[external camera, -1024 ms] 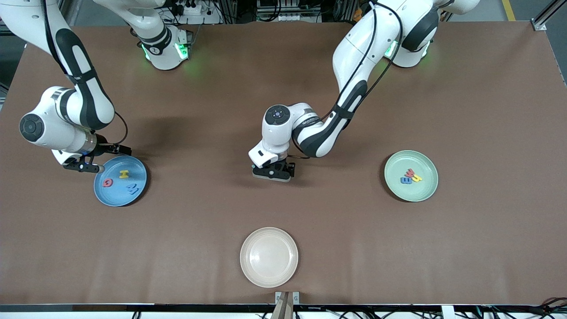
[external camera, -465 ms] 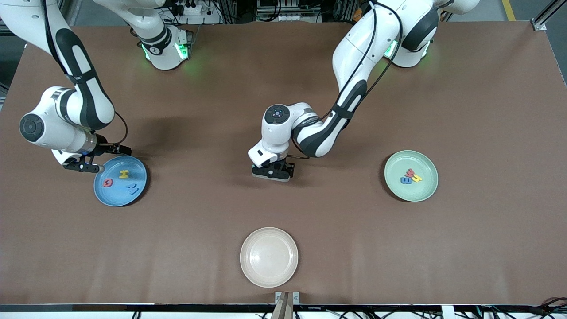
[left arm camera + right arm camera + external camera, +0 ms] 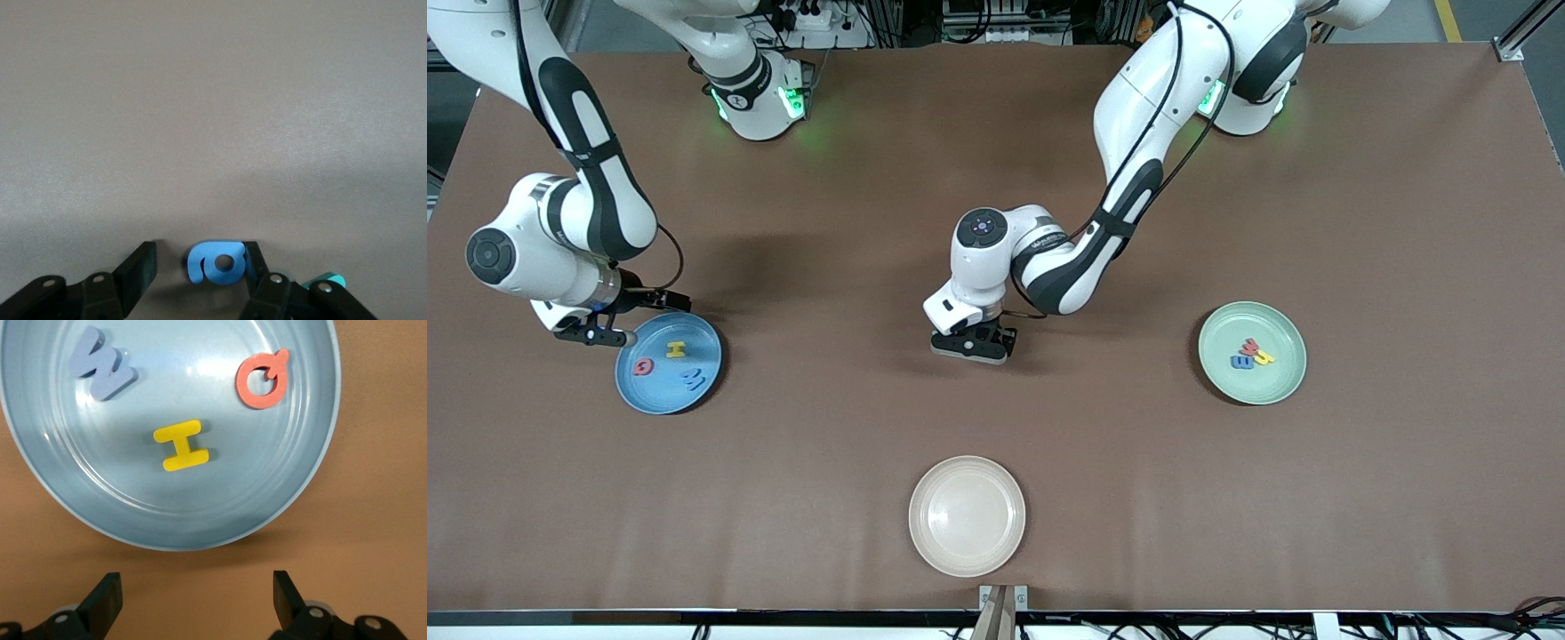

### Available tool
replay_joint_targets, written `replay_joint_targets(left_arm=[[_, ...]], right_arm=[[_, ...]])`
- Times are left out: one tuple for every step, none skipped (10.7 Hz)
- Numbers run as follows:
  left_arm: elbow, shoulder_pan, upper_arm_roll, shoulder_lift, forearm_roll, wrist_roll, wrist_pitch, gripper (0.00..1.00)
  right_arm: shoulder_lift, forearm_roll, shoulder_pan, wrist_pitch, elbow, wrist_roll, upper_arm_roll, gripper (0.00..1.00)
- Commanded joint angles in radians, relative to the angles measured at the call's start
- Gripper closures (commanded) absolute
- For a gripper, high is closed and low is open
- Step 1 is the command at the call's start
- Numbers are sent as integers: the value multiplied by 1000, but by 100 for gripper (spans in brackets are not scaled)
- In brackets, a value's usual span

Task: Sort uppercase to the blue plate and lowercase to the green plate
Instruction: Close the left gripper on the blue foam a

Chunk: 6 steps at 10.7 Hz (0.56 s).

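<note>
At mid-bench the left gripper point(image 3: 193, 273) has narrowed its fingers point(image 3: 140, 263) around the blue a point(image 3: 217, 263), one touching, grip not yet firm; the right gripper point(image 3: 193, 593) waits spread at the blue plate point(image 3: 293, 487) edge.

The left gripper point(image 3: 971, 348) sits low on the bench point(image 3: 1405, 222) mid-table, a blue a point(image 3: 217, 264) between its fingers and a teal letter point(image 3: 328, 280) just beside one finger. The right gripper point(image 3: 596, 331) hangs spread at the blue plate point(image 3: 627, 391) rim. A white plate point(image 3: 925, 542) lies nearer the camera, the green plate point(image 3: 1227, 387) toward the left arm's end.
</note>
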Motion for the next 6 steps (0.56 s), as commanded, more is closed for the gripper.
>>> replay_joint_targets(left_arm=[[5, -9, 18, 13, 33, 20, -35, 45], [5, -10, 18, 13, 33, 22, -38, 46], [5, -10, 18, 13, 33, 22, -38, 48], [5, -10, 18, 13, 33, 22, -38, 50], [5, -10, 18, 13, 35, 23, -38, 52], [5, -9, 18, 12, 40, 25, -41, 57]], right_arm=[[-21, 3, -8, 9, -19, -16, 6, 0], [-21, 3, -8, 9, -19, -16, 6, 0], [-21, 2, -8, 9, -19, -16, 6, 0], [-19, 2, -8, 9, -19, -16, 6, 0], [-19, 2, -8, 11, -19, -16, 6, 0], [-18, 2, -10, 11, -19, -16, 6, 0]])
